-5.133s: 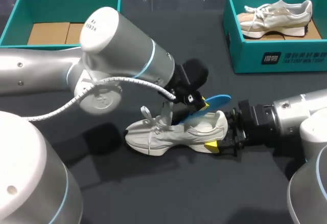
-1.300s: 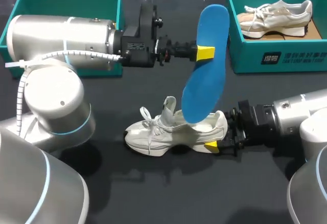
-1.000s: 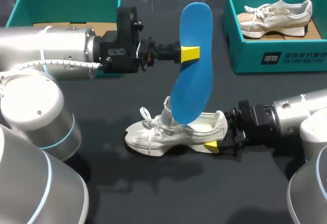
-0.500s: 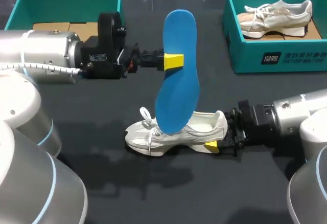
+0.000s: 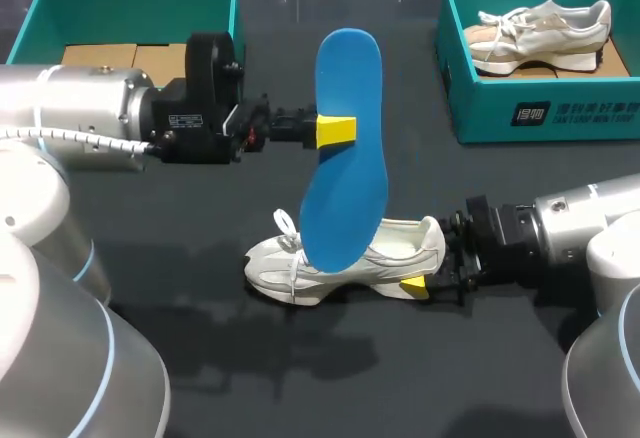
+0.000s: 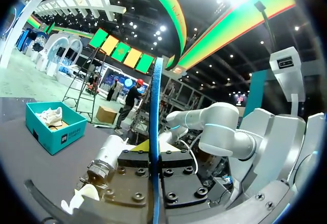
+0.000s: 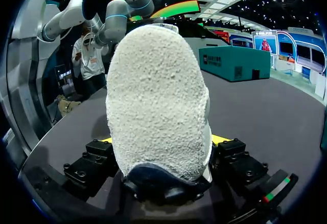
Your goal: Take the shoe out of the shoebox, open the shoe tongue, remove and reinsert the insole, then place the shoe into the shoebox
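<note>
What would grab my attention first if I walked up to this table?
A blue insole hangs upright in mid-air, pinched by the left gripper. Just under it a white sneaker rests on the dark table, its heel clamped by the right gripper. At the far right, a teal shoebox holds a second sneaker.

Upright blue insole (image 5: 346,148) above white shoe (image 5: 400,248)
</note>
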You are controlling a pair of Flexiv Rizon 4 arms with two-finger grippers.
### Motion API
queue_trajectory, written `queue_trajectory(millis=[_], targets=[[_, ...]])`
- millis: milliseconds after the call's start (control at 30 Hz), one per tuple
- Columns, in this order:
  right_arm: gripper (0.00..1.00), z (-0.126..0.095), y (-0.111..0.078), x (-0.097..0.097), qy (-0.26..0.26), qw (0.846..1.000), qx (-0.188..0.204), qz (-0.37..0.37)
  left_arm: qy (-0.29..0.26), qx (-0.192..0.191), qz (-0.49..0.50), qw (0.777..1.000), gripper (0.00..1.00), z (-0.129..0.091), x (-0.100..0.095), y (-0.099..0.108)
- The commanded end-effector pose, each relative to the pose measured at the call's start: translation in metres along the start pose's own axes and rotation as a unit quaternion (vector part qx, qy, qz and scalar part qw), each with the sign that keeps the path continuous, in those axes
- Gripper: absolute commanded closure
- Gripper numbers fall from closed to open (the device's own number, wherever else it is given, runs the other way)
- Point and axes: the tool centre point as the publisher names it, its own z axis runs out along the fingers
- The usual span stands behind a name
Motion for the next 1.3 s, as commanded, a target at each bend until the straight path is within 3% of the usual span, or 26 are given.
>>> queue_trajectory(millis=[33, 100, 133, 167, 200, 567, 833, 967, 1133, 1300], targets=[[1.00, 0.002, -0.001, 0.001, 0.000, 1.000, 0.002, 0.001, -0.001, 0.001, 0.000, 1.000, 1.00, 0.000, 0.001, 0.001], [1.00, 0.000, -0.002, 0.002, 0.001, 1.000, 0.005, 0.002, -0.001, 0.001, 0.000, 1.000, 1.00, 0.000, 0.001, 0.001], [0.85, -0.001, -0.005, 0.003, -0.001, 1.000, 0.012, 0.009, -0.001, 0.001, 0.000, 1.000, 1.00, 0.000, 0.001, 0.001], [0.52, -0.003, -0.007, 0.004, -0.002, 1.000, 0.017, 0.013, -0.001, 0.001, 0.000, 1.000, 1.00, 0.000, 0.001, 0.001], [0.00, -0.005, -0.008, 0.007, -0.002, 1.000, 0.018, 0.014, -0.001, 0.001, 0.000, 1.000, 1.00, 0.000, 0.001, 0.001], [0.00, -0.046, -0.013, 0.026, -0.012, 0.996, 0.089, 0.028, -0.001, 0.001, 0.000, 1.000, 1.00, 0.000, 0.001, 0.001], [0.00, -0.073, -0.016, 0.011, -0.017, 0.988, 0.150, 0.035, -0.001, 0.001, 0.000, 1.000, 1.00, 0.000, 0.001, 0.001], [0.00, -0.080, -0.007, 0.009, -0.025, 0.983, 0.177, 0.038, -0.001, 0.001, 0.000, 1.000, 1.00, 0.000, 0.001, 0.001], [0.00, -0.086, 0.005, 0.008, -0.035, 0.967, 0.246, 0.059, -0.001, 0.001, 0.000, 1.000, 1.00, 0.000, 0.001, 0.001], [0.00, -0.090, 0.026, 0.014, -0.058, 0.941, 0.326, 0.072, -0.001, 0.001, 0.000, 1.000, 1.00, 0.000, 0.001, 0.001]])
